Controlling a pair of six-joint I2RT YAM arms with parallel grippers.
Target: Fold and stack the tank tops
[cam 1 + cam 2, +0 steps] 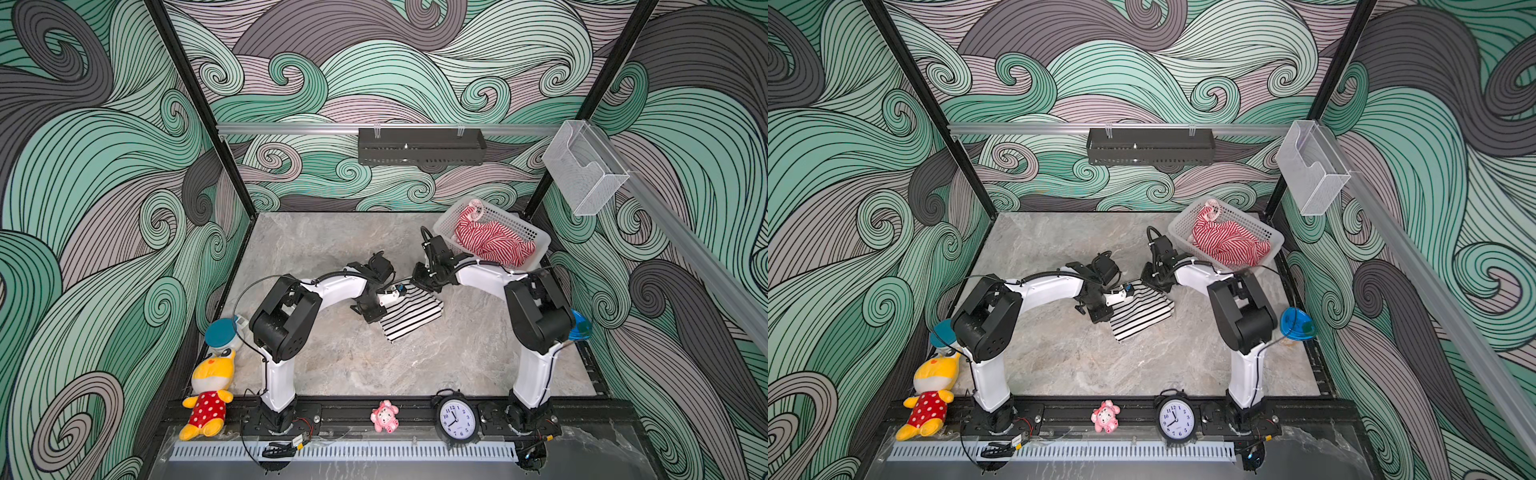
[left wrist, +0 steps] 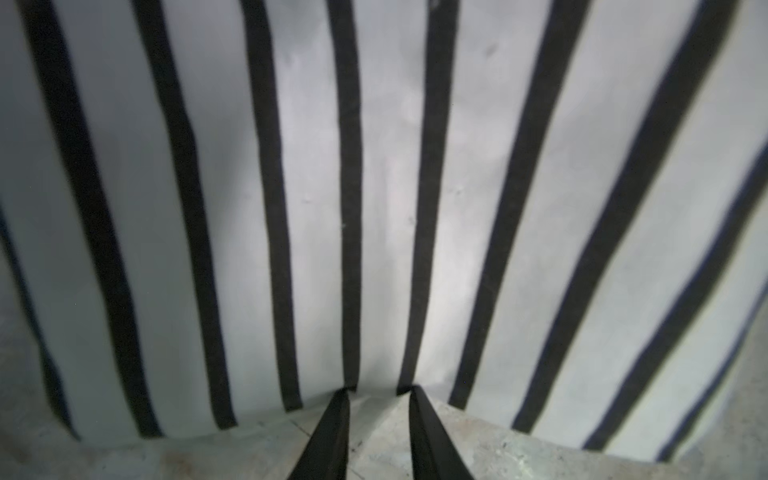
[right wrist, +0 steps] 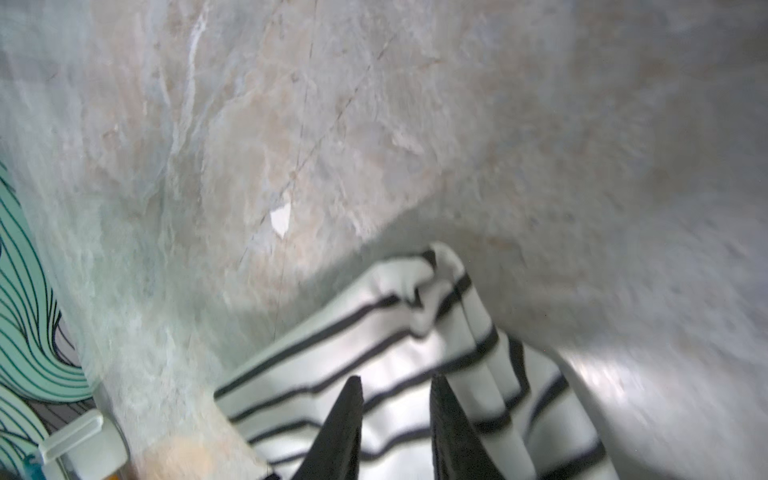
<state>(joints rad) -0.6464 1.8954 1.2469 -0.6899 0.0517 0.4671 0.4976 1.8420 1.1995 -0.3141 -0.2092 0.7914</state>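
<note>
In both top views only: red-and-white tank top [image 1: 494, 245] in basket [image 1: 451, 220].

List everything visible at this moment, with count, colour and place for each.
black-and-white tank top: one, black and white stripes, mid-table
red-and-white tank top: one, red and white stripes, bunched in the basket
basket: one, white, far right corner
plush toy: one, yellow with red dotted body, near left
small toy: one, pink, front rail
clock: one, black, white face, front rail
round object: one, teal, left edge
blue object: one, blue, right edge
tray: one, black, rear rail
holder: one, clear, right rail
table: one, grey marble
left gripper: one, black fingers, open at the black-and-white top's edge
right gripper: one, black fingers, open over the same top
</note>
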